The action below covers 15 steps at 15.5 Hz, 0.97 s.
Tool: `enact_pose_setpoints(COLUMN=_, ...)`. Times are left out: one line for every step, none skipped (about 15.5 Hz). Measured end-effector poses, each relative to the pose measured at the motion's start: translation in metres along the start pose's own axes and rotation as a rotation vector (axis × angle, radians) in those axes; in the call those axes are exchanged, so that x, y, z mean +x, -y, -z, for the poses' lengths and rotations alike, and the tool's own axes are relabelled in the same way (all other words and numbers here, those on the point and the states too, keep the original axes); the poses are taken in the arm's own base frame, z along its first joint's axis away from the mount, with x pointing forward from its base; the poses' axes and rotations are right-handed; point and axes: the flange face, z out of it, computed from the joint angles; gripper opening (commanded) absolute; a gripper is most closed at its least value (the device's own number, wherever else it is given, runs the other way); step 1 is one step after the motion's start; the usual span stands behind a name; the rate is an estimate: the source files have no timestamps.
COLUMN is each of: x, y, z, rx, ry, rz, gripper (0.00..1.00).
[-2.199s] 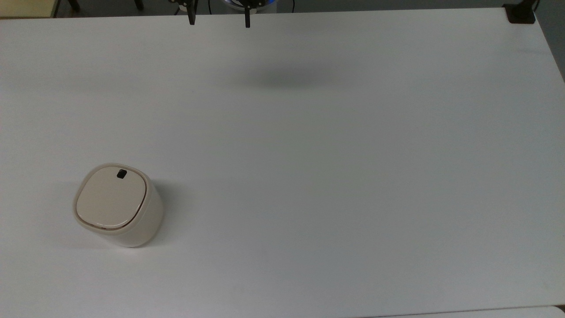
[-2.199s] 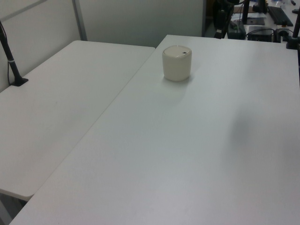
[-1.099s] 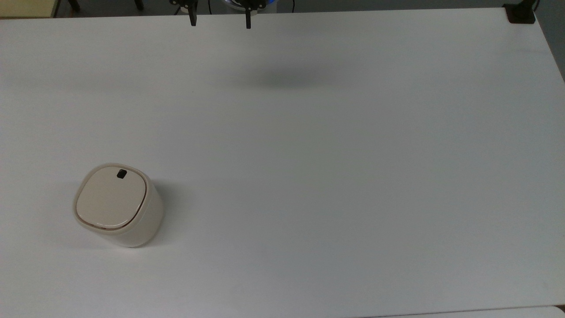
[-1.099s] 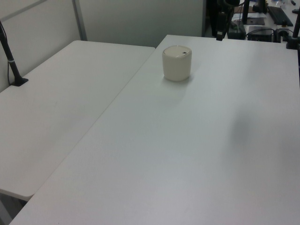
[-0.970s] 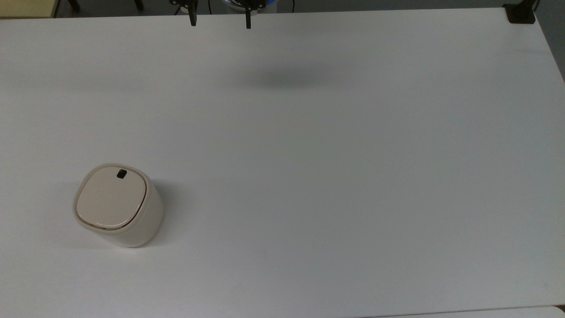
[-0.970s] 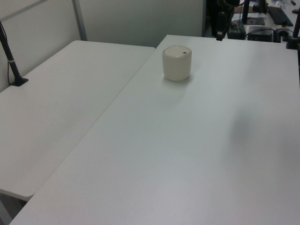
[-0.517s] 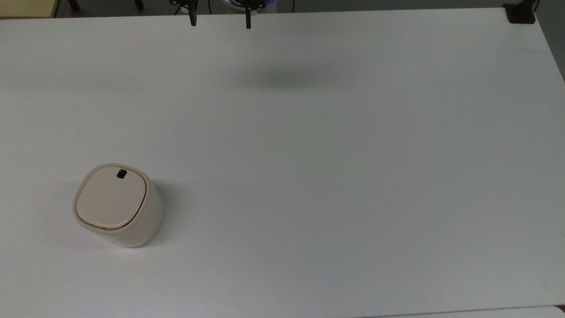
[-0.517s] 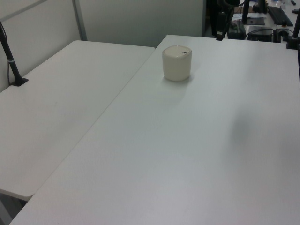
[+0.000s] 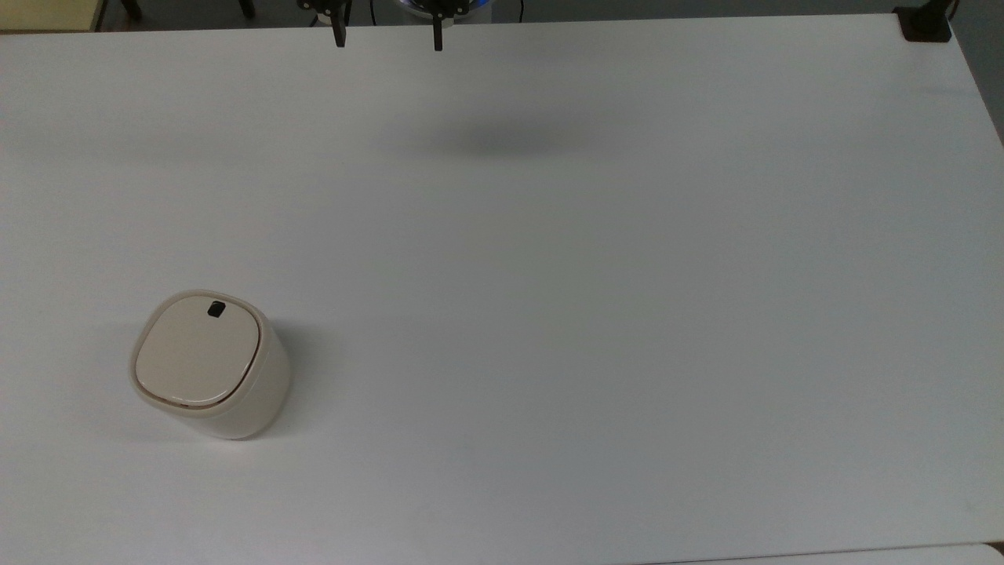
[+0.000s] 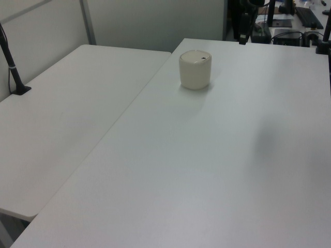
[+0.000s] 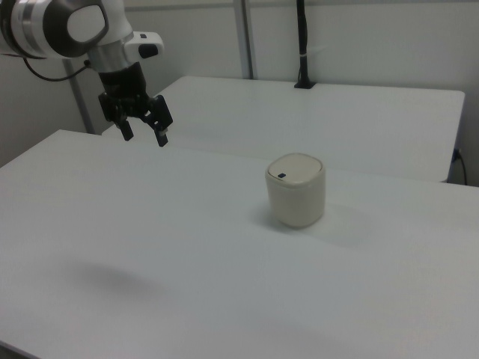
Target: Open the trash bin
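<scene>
white table [image 9: 596, 314], cream trash bin [image 9: 210, 363] standing upright on it, lid shut

This is a robotics lab or test room set up in an office-like space. Two plain white tables [image 10: 217, 155] stand pushed side by side in front of bare pale partition walls [image 10: 150, 23] with metal posts, and black camera stands [image 10: 13, 67] are clamped at the table edges. The white Franka arm [image 11: 67, 26] hangs over the near table in the right view, and the left view's top right corner shows a cluttered desk with black gear and cables [image 10: 289, 31] behind the tables.
</scene>
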Motion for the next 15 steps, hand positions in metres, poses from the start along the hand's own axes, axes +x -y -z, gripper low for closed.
enact_pose_setpoints(x=0.001, y=0.000, z=-0.001, rx=0.000, ry=0.001, rz=0.009, gripper=0.71)
enact_pose_setpoints(x=0.001, y=-0.002, z=-0.001, rx=0.000, ry=0.001, rz=0.012, gripper=0.59)
enact_pose_setpoints(x=0.004, y=-0.004, z=-0.001, rx=0.000, ry=0.000, rz=0.007, gripper=0.45)
enact_pose_setpoints(x=0.008, y=-0.009, z=-0.001, rx=-0.001, ry=-0.012, rz=-0.001, gripper=0.32)
enact_pose_setpoints(x=0.014, y=-0.015, z=0.000, rx=-0.002, ry=-0.037, rz=-0.012, gripper=0.19)
enact_pose_setpoints(x=0.021, y=-0.023, z=0.000, rx=-0.004, ry=-0.067, rz=-0.030, gripper=0.09)
enact_pose_setpoints(x=0.029, y=-0.030, z=0.000, rx=-0.005, ry=-0.103, rz=-0.056, gripper=0.01)
enact_pose_setpoints(x=0.037, y=-0.036, z=-0.001, rx=-0.005, ry=-0.143, rz=-0.090, gripper=0.00)
enact_pose_setpoints(x=0.045, y=-0.039, z=-0.004, rx=-0.003, ry=-0.182, rz=-0.129, gripper=0.00)
enact_pose_setpoints(x=0.053, y=-0.041, z=-0.007, rx=0.002, ry=-0.220, rz=-0.171, gripper=0.00)
enact_pose_setpoints(x=0.061, y=-0.041, z=-0.012, rx=0.009, ry=-0.259, rz=-0.216, gripper=0.00)
enact_pose_setpoints(x=0.070, y=-0.042, z=-0.017, rx=0.019, ry=-0.302, rz=-0.267, gripper=0.00)
enact_pose_setpoints(x=0.079, y=-0.044, z=-0.023, rx=0.030, ry=-0.346, rz=-0.319, gripper=0.00)
enact_pose_setpoints(x=0.087, y=-0.048, z=-0.030, rx=0.036, ry=-0.384, rz=-0.360, gripper=0.00)
enact_pose_setpoints(x=0.094, y=-0.054, z=-0.038, rx=0.035, ry=-0.418, rz=-0.393, gripper=0.00)
